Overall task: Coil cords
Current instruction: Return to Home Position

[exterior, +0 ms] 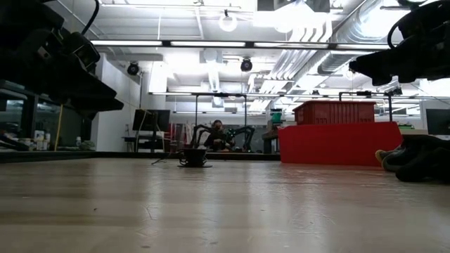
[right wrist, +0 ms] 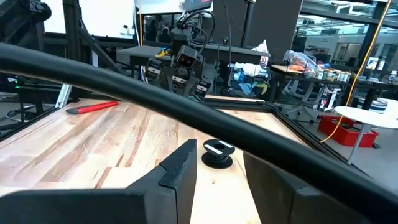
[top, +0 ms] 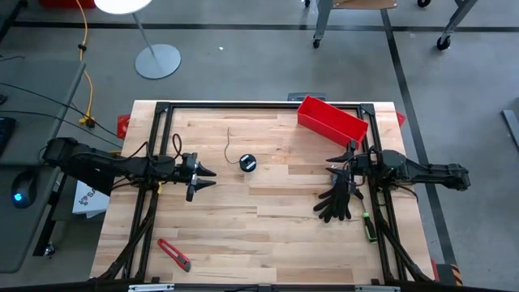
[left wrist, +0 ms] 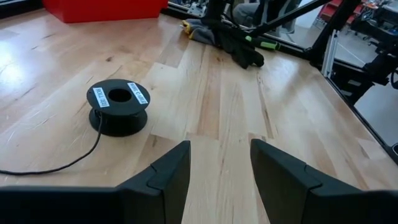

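Wooden table, viewed from above. A red bin stands beyond and to the right of the spool. The left gripper, fingers part open and empty, hovers just left of the spool without touching it. The right gripper, likewise part open and empty, is well to the spool's right. A black glove lies right of the spool, nearer the front. The spool lies flat, and its thin cord trails loose toward the far edge.
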Motion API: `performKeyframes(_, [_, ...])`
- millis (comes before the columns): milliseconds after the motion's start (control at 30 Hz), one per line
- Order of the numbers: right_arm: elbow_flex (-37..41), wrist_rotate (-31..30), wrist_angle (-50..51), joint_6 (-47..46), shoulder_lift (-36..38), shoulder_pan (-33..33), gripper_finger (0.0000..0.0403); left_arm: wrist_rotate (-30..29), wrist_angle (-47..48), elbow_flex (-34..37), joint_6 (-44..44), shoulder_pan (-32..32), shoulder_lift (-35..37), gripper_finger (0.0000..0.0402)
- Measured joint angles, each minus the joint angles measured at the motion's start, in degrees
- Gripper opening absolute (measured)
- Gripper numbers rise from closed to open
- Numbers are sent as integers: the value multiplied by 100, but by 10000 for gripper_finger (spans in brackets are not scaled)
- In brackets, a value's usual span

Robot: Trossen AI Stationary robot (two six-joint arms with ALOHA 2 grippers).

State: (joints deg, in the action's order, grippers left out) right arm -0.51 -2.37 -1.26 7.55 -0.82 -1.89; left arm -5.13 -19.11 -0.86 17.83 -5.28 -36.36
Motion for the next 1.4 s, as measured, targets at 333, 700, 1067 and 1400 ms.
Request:
performKeyframes(333, [0, 0, -2, 0, 0, 0, 126, -1, 620, 9, 0, -4, 1050, 160])
performKeyframes(700, [0, 0, -2, 0, 0, 0, 126, -2, 781, 9, 0, -4, 2780, 160])
performKeyframes(1067, [2, 0, -4, -1, -2, 0, 126, -2, 694, 4, -1, 157, 3623, 160])
performKeyframes(1400, [2, 1, -6, -2, 0, 0, 126, 0, 786, 0, 1, 155, 3577, 160])
